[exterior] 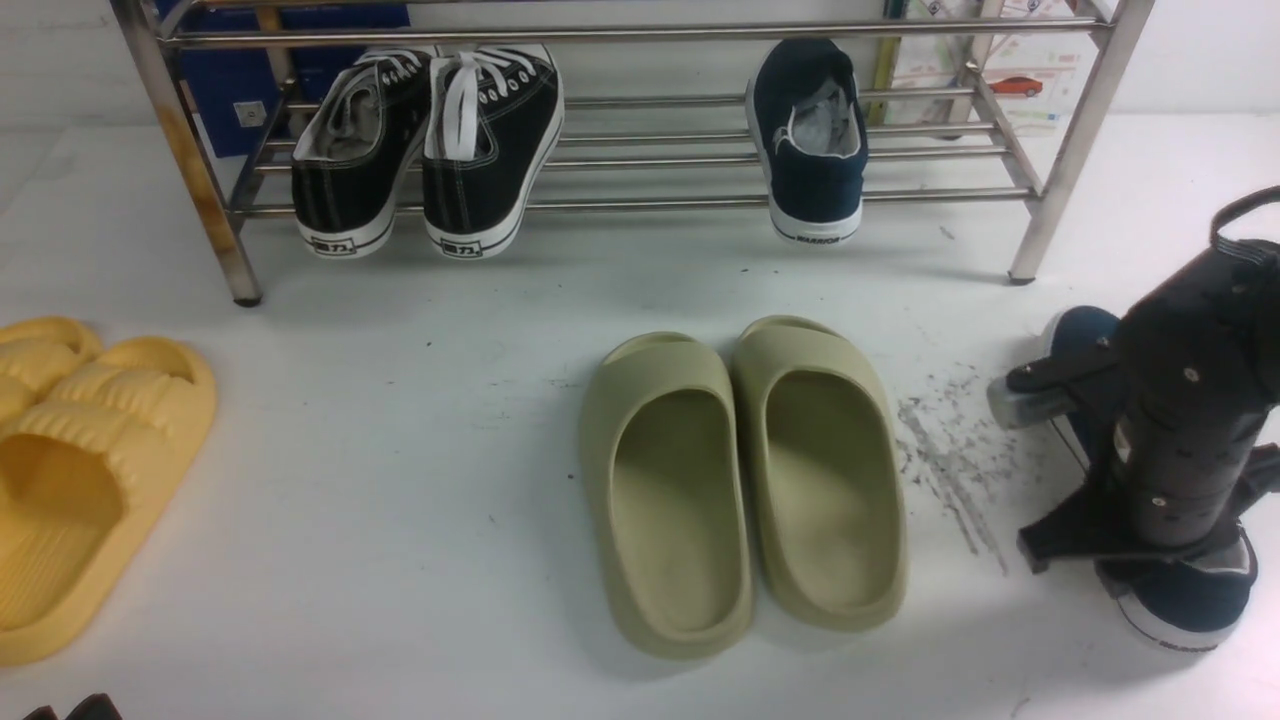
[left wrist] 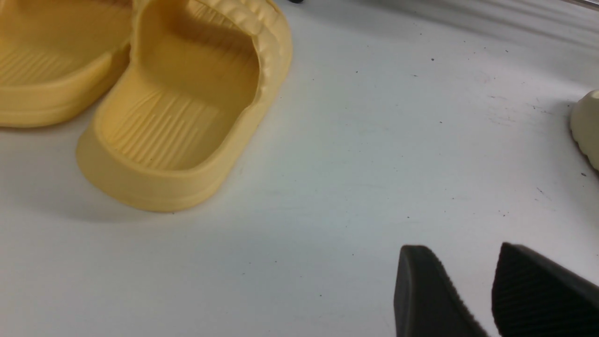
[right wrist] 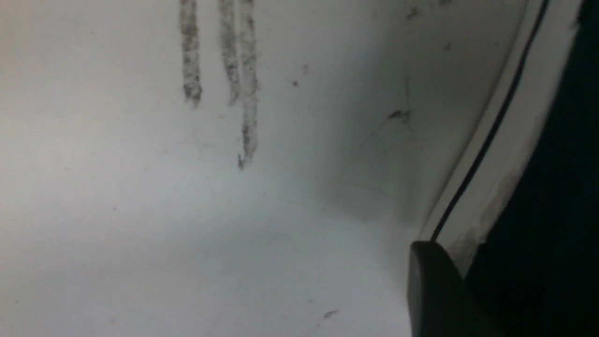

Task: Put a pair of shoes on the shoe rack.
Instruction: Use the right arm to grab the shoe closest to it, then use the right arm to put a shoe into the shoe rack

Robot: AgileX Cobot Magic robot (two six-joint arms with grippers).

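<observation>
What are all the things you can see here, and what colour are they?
shoe rack: one, shiny steel, at the back.
black lace-up sneakers: two, black with white laces, on the rack's left side.
navy shoe on the rack: one, navy with white sole, on the rack's right side.
navy shoe on the floor: one, navy with white sole, far right.
olive slides: two, olive green, side by side mid-floor.
yellow slides: two, yellow, far left.
blue box: one, blue, behind the rack's left end.
left end effector: one, black, open, near the yellow slides.
right end effector: one, black, down at the floor shoe.
</observation>
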